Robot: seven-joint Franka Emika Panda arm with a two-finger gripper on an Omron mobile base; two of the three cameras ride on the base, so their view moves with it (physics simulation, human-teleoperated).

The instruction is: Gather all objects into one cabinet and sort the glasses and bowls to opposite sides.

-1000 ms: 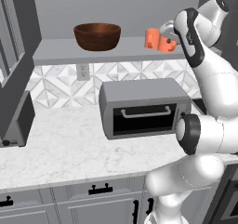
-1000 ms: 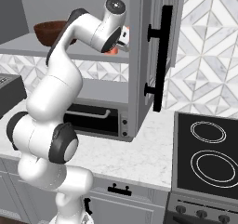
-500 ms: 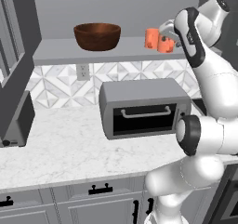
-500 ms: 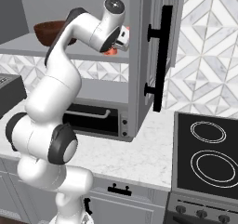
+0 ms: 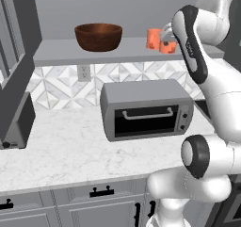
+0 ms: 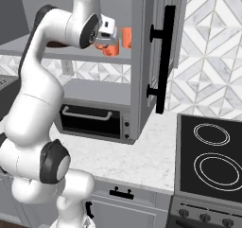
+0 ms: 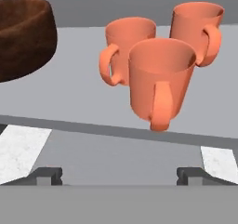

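cabinet (image 6: 142, 57) shelf lies just ahead of the gripper (image 7: 119, 174), bowl (image 7: 23, 37) far off to its left. three orange mugs (image 7: 160, 86) cluster directly ahead, upright. fingers (image 7: 46, 175) spread wide, gripping nothing.

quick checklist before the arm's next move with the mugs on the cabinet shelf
1. Three orange mugs upright on the shelf: ok; front mug, left mug, right mug.
2. Bowl on the opposite side from the mugs: ok.
3. Gripper empty, fingertips spread: ok.
4. Front mug touching the two behind: cannot tell.
5. Cabinet door open, beside the arm: ok.
6. Front mug near the shelf edge: ok.
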